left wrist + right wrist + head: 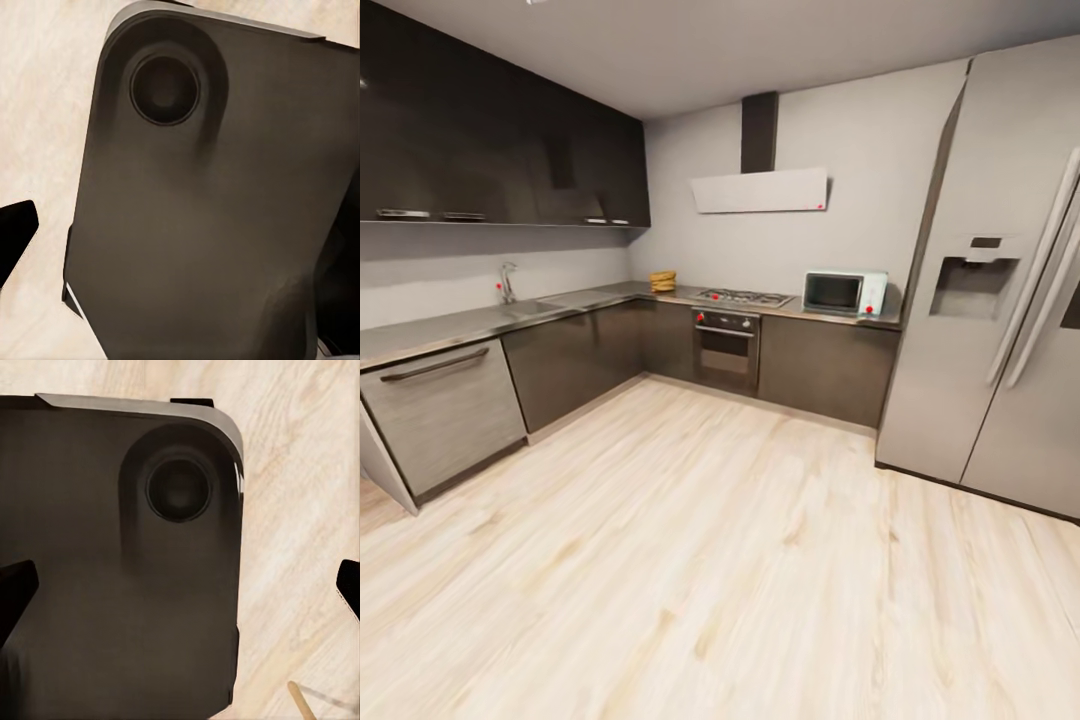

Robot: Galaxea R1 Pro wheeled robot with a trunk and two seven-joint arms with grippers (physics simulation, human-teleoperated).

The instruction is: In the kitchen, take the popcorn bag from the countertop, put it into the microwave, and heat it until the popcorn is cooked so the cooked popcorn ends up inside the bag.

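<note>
Far across the room, the tan-brown popcorn bag stands on the grey countertop in the back corner, left of the hob. The pale-blue microwave sits on the same worktop further right, beside the fridge, with its dark door closed. In the right wrist view, my right gripper hangs open over the robot's dark base, its two fingertips far apart at the picture's edges. One dark fingertip of my left gripper shows beside the dark base in the left wrist view. Nothing is held.
A gas hob sits above a built-in oven. The tall grey fridge stands at the right, a sink tap and dishwasher front at the left. Pale wooden floor stretches to the cabinets.
</note>
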